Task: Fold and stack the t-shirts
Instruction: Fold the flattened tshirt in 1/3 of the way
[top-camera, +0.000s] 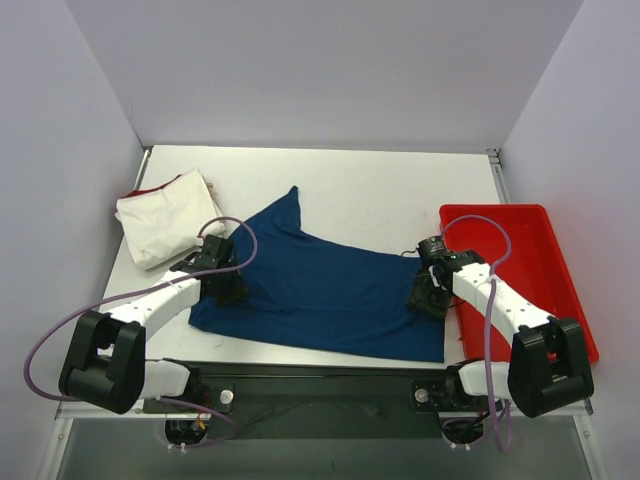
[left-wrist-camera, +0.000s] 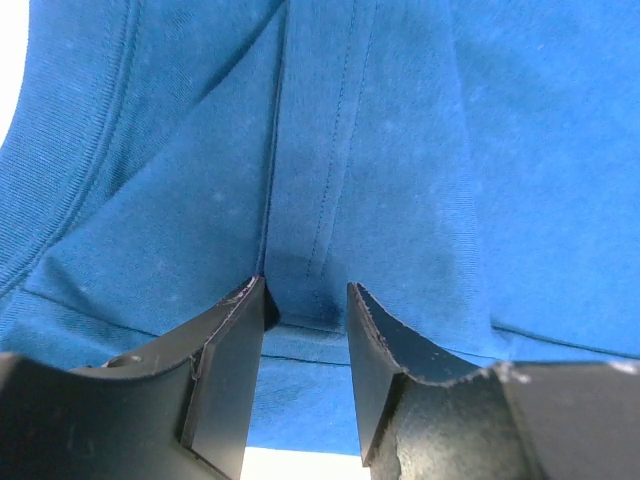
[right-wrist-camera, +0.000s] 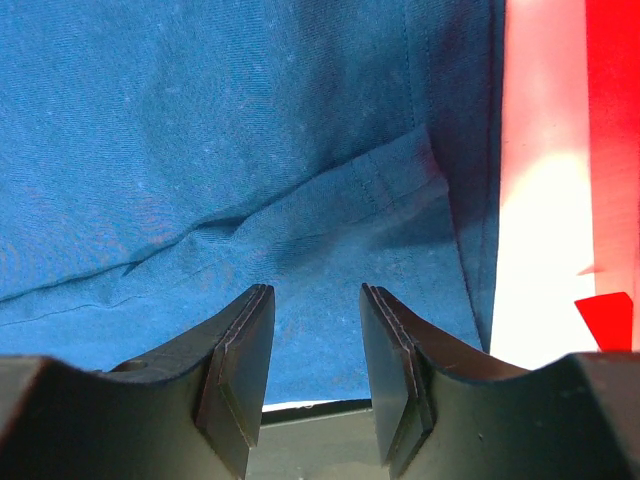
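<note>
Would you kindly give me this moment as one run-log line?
blue t-shirt: spread out | left gripper: open, astride a fold | right gripper: open, over near hem | white t-shirt: folded, far left

- The view is almost filled by the dark blue t-shirt (left-wrist-camera: 420, 150).
- A stitched, raised fold is seen running down between the fingers (left-wrist-camera: 225, 365) of the left gripper (left-wrist-camera: 305, 300).
- A strip of white bench (left-wrist-camera: 300, 466) is shown below the cloth's edge.
</note>
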